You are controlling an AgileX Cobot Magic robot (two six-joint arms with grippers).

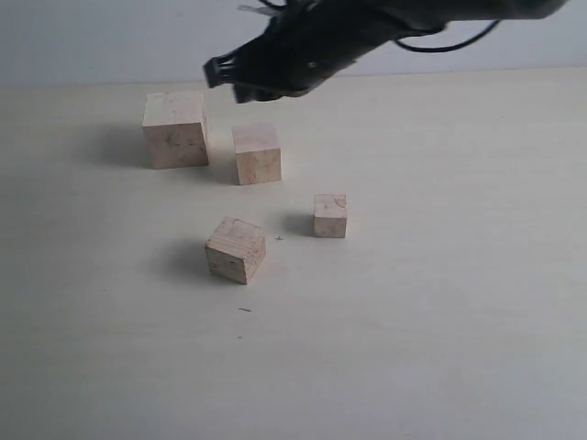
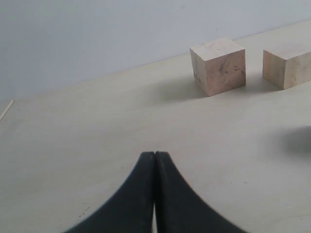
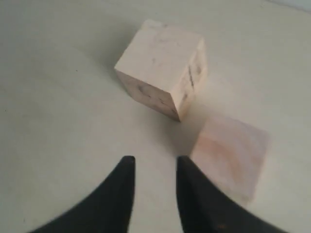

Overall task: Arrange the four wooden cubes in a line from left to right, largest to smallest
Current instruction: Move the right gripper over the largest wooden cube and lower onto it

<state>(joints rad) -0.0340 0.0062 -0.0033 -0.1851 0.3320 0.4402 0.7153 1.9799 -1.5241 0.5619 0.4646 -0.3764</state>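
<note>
Exterior view: the second cube (image 1: 257, 153) sits just right of the largest cube (image 1: 175, 128), with the third cube (image 1: 236, 249) and smallest cube (image 1: 330, 215) in front of it. The right gripper (image 1: 225, 78) hovers near it, fingers narrowly apart and empty. The left gripper (image 2: 154, 155) has its fingers pressed together.

Ext cam: raised, tilted down across the table (image 1: 440, 321) toward the back wall (image 1: 92, 37), mid-range, whole layout in shot. L wrist cam: low, nearly level w/ table, faces wall past left hand (image 2: 154, 160). R wrist cam: close, steep downward. All 3 share largest cube (image 1: 175, 129) & second-largest cube (image 1: 257, 153).
</note>
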